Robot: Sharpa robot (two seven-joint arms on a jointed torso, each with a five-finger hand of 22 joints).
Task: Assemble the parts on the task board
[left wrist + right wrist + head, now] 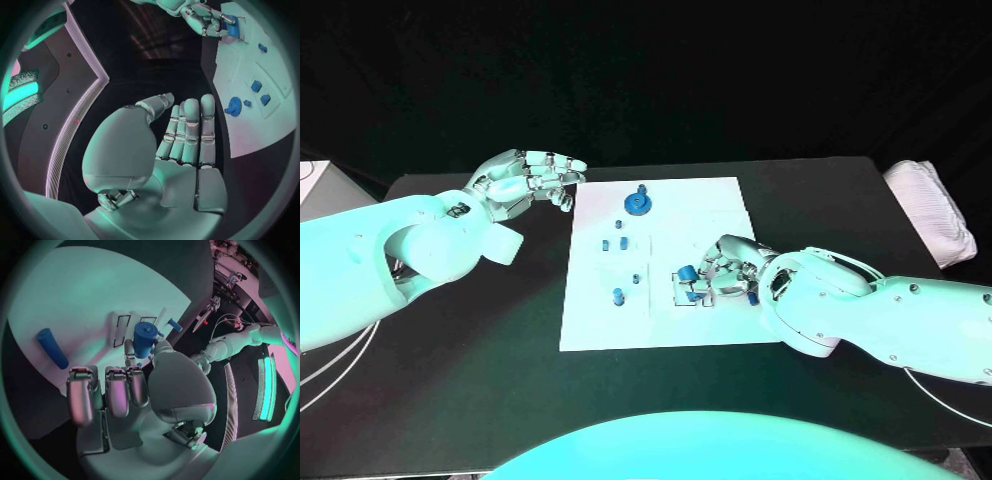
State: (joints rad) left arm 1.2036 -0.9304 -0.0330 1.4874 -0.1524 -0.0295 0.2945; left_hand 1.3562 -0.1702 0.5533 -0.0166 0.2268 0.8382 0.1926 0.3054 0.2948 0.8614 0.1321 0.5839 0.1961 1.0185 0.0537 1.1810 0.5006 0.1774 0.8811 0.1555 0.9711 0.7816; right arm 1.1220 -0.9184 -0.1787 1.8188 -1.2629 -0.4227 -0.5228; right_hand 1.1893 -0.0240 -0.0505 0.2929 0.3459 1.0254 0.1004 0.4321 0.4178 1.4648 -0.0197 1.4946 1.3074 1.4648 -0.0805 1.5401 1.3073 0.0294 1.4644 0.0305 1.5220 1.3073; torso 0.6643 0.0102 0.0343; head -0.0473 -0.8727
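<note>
Black tabletop (473, 370) with dark curtain behind it, and the white board (668, 320) sitting pretty much dead centre. There's a folded white cloth (932, 210) off at the far right edge of the tabletop.

Left hand (524, 180) is just off the board's far left corner, not touching anything. From the left wrist view the fingers (190, 130) are stretched out straight and side by side, with the thumb out to one side, nothing held.

Right hand (721, 270) is over the board's right side, near the slots. Right wrist view shows it pinching a blue cylinder (144, 339) between thumb and a finger, while the other fingers (115, 390) hang curled loosely beside it, holding nothing. The cylinder sits right over a pair of rectangular slots (122, 330), can't tell if it's touching the board or held above it.

Other blue parts on the board: a round gear-looking piece (636, 205) near the far edge, two small blocks (617, 243) in the middle, and a peg (617, 296) closer in. One longer blue rod (52, 347) lies flat on the board, well apart from the held piece.
</note>
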